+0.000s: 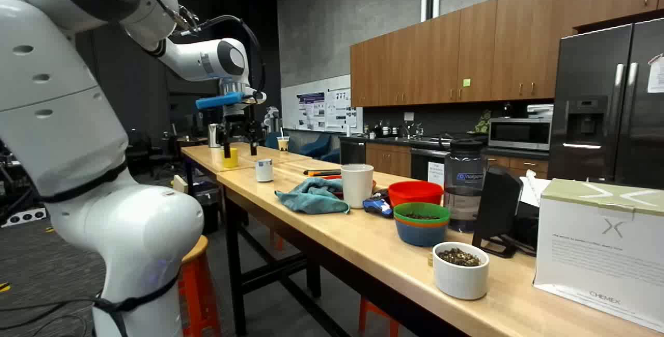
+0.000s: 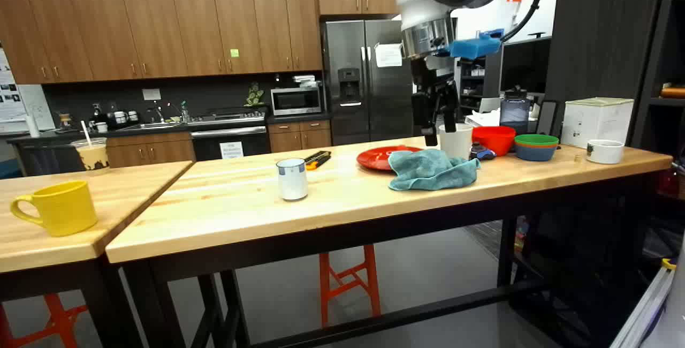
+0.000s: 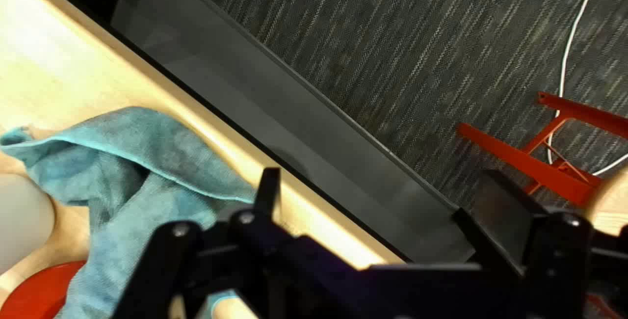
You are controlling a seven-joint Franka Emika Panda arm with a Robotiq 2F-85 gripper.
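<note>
My gripper point(image 1: 240, 151) is open and empty, with both fingers apart, above the wooden table point(image 2: 225, 214). In the wrist view, the open jaws point(image 3: 368, 191) span the table's edge, with the floor beyond. A crumpled teal cloth point(image 3: 142, 162) lies beside the left finger in that view. The cloth also shows in both exterior views point(image 1: 314, 196) point(image 2: 433, 170). A tall white cup point(image 2: 456, 142) and a red plate point(image 2: 381, 158) stand by the cloth. A small white mug with blue marks point(image 2: 292, 182) stands upright, apart from them. The gripper touches nothing that I can see.
A yellow mug point(image 2: 65, 210) and an iced drink point(image 2: 92, 154) stand on the adjoining table. A black-and-orange tool point(image 2: 318, 160), red bowl point(image 1: 415, 192), stacked bowls point(image 1: 421, 225), bottle point(image 1: 464, 186), white bowl point(image 1: 460, 277) and Chemex box point(image 1: 602, 254) are on the table. A stool point(image 3: 530, 162) shows below.
</note>
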